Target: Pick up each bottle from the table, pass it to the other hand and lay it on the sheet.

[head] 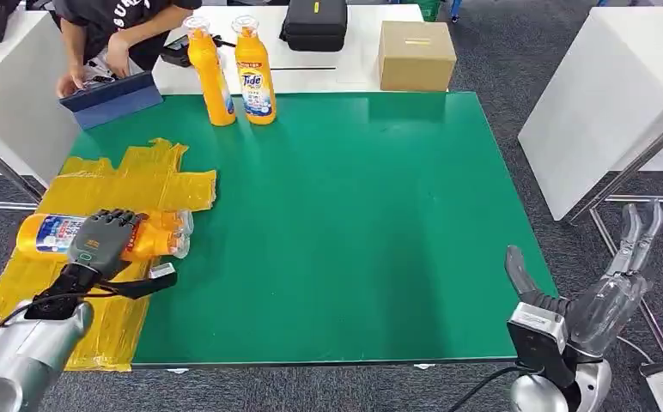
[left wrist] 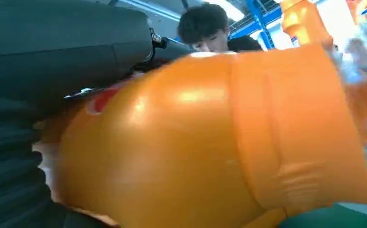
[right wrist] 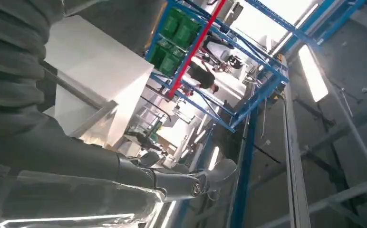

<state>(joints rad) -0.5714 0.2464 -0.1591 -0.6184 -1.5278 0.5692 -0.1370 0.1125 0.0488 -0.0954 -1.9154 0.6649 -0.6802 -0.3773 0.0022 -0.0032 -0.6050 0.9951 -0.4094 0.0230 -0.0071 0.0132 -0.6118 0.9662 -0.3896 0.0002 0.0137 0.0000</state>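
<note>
Left hand [head: 103, 239] covers middle of sideways bottle [head: 49, 235], fingers wrapped over it; bottle is held above yellow sheet [head: 143, 180] at table's left edge, cap end blurred. Right hand [head: 603, 287] beside table's right edge, fingers spread, holds nothing. Two upright bottles [head: 255, 73] at far edge of green mat [head: 354, 223]; one label reads "Tide". Orange body, clear cap, blue-white label.

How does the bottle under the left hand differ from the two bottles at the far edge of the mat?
The bottle under the left hand is held on its side above the yellow sheet; the two far bottles stand upright on the green mat. The left hand grips the sideways one; nothing touches the standing pair. All three are orange with a blue-and-white label and clear cap.
</note>
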